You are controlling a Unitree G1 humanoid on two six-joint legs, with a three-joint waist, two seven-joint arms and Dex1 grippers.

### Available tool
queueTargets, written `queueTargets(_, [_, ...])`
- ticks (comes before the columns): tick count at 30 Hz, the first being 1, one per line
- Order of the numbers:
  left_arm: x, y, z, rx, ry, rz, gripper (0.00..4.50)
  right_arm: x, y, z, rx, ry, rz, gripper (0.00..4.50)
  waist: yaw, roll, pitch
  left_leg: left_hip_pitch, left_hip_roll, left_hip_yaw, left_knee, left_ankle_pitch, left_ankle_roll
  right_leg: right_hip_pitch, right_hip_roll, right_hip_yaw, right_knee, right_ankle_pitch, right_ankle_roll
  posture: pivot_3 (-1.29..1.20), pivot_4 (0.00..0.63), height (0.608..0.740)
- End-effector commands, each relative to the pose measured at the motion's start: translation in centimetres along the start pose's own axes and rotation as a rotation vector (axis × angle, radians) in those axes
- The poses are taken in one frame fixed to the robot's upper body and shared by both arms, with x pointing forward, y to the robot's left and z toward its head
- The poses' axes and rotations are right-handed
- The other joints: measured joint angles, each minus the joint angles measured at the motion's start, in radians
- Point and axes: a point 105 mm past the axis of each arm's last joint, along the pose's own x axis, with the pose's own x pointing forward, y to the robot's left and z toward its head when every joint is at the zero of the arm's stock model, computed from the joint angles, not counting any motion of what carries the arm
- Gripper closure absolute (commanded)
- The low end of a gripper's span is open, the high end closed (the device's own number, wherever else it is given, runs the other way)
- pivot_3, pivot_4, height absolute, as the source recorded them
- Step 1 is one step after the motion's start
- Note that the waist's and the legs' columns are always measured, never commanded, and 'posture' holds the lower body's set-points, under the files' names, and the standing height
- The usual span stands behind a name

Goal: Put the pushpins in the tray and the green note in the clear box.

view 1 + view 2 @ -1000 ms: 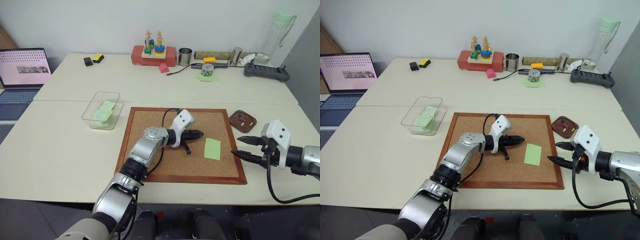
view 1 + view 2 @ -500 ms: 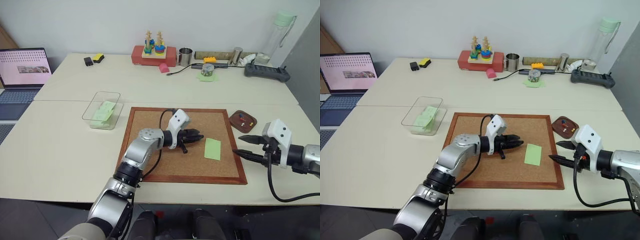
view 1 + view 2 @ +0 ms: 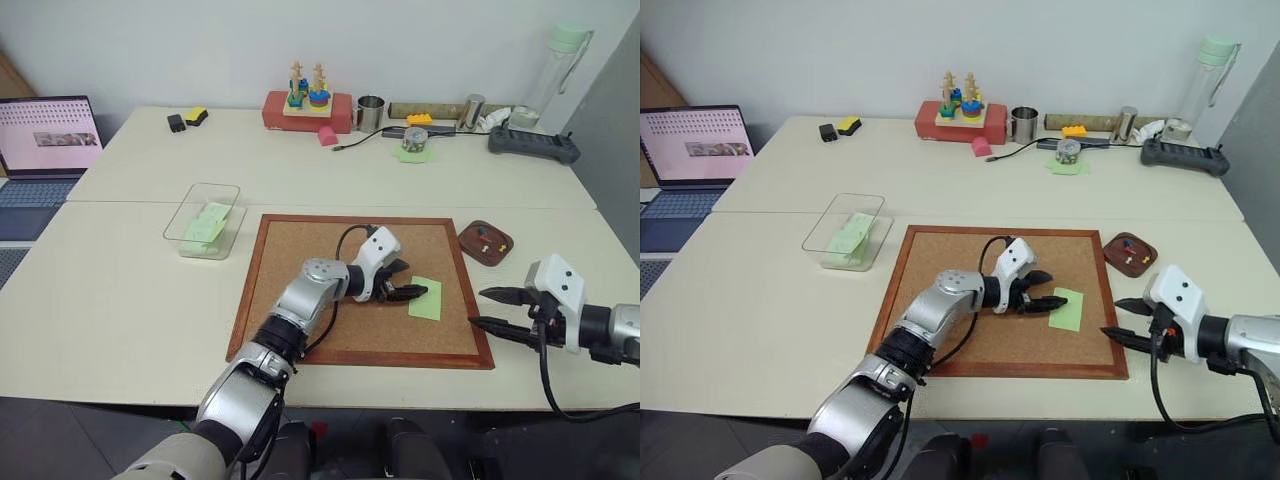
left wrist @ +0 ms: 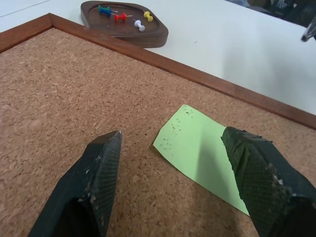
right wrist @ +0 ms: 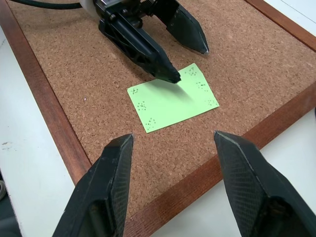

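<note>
Comparing with a second ago, the left claw point(image 3: 408, 292) has been opened from shut to wide and shifted across the wood-framed corkboard point(image 3: 300, 265), so that one black fingertip point(image 5: 171, 77) is now held above the flat light green paper note point(image 3: 425, 298), which lies unlifted on the cork. The pins point(image 4: 121, 16) are seen in the small dark brown wooden tray point(image 3: 486, 241) on the bench point(image 3: 120, 290), so the note is judged the remaining job, with the transparent rectangular plastic box point(image 3: 206, 221) well apart past the board's left side. The right claw point(image 3: 489, 309) is held open and empty just off the board's right frame.
</note>
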Motion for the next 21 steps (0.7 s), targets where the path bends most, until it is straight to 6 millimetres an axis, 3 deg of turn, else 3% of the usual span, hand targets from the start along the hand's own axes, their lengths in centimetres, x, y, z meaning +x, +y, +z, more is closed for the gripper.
queueTargets(1, [0.6,-0.5,-0.2,0.036,0.022,-0.058,1.09,-0.7,0.0,1.0,-0.038,-0.018,-0.029,1.82,0.001,0.000,0.000,0.000,0.000,0.000,0.000,0.000,0.000,0.000,0.000,0.000,0.000,0.000,0.000,0.00,0.150,0.740])
queueTargets(7, [1.2,-1.3,-0.9,0.020,0.045,-0.122,1.09,-0.8,0.2,1.1,-0.035,-0.018,-0.036,1.82,0.001,0.000,0.000,0.000,0.000,0.000,0.000,0.000,0.000,0.001,0.000,0.000,0.000,0.000,0.000,0.00,0.150,0.740])
queueTargets(21, [1.9,-1.9,-2.9,0.076,0.113,-0.138,3.12,-0.8,0.5,1.2,-0.024,-0.022,-0.040,1.82,0.005,0.000,-0.001,0.000,0.000,-0.001,0.000,0.000,0.000,0.001,-0.001,0.000,0.000,0.000,0.001,0.00,0.150,0.740])
